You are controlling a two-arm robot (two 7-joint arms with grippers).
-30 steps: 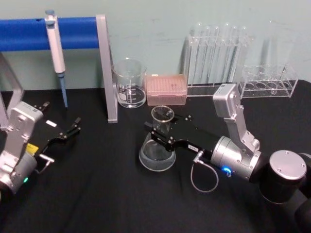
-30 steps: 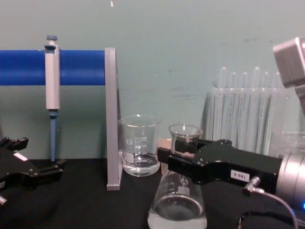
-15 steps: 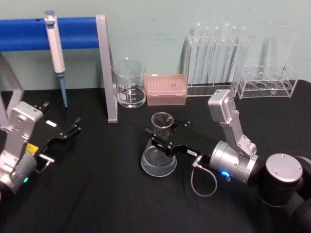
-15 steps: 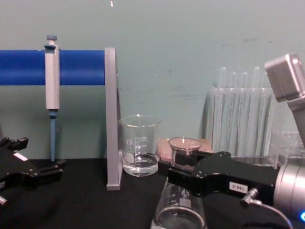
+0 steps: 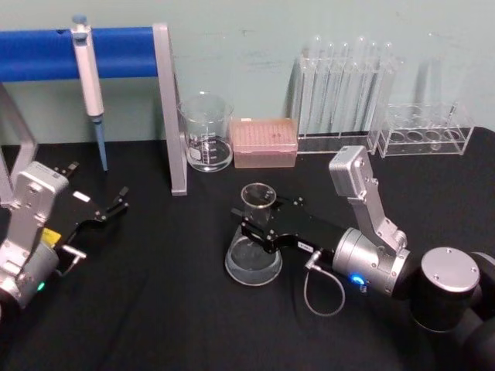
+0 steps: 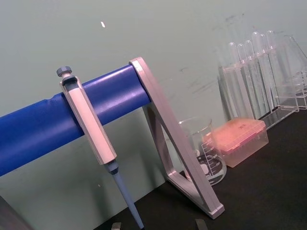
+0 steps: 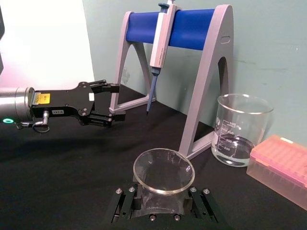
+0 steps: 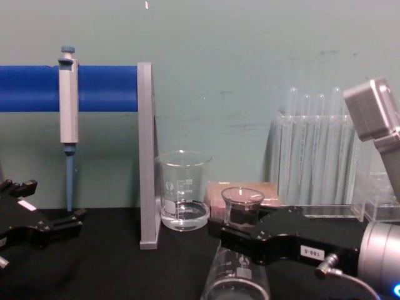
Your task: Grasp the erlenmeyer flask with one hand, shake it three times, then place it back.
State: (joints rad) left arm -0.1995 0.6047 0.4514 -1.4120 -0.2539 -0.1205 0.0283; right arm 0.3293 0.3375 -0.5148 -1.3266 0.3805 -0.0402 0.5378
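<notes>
The erlenmeyer flask (image 5: 251,259) is clear glass with a little clear liquid and stands upright near the middle of the black table; I cannot tell whether its base touches the cloth. My right gripper (image 5: 257,222), the black blocky hand on a silver wrist, reaches in from the right and is shut on the flask's neck just below the rim. In the right wrist view the flask's round mouth (image 7: 164,171) sits between the two black fingers (image 7: 125,203). The chest view shows the flask's neck (image 8: 242,203) rising out of the right gripper (image 8: 240,236). My left gripper (image 5: 108,210) rests open at the far left.
A glass beaker (image 5: 206,143) with some liquid, a pink tip box (image 5: 265,143) and two clear test tube racks (image 5: 344,93) (image 5: 427,127) line the back. A pipette (image 5: 89,69) hangs on the blue-barred stand (image 5: 168,108) at the back left.
My right gripper has come down with the flask held in it, lowering it to about table level. The left arm has not moved.
</notes>
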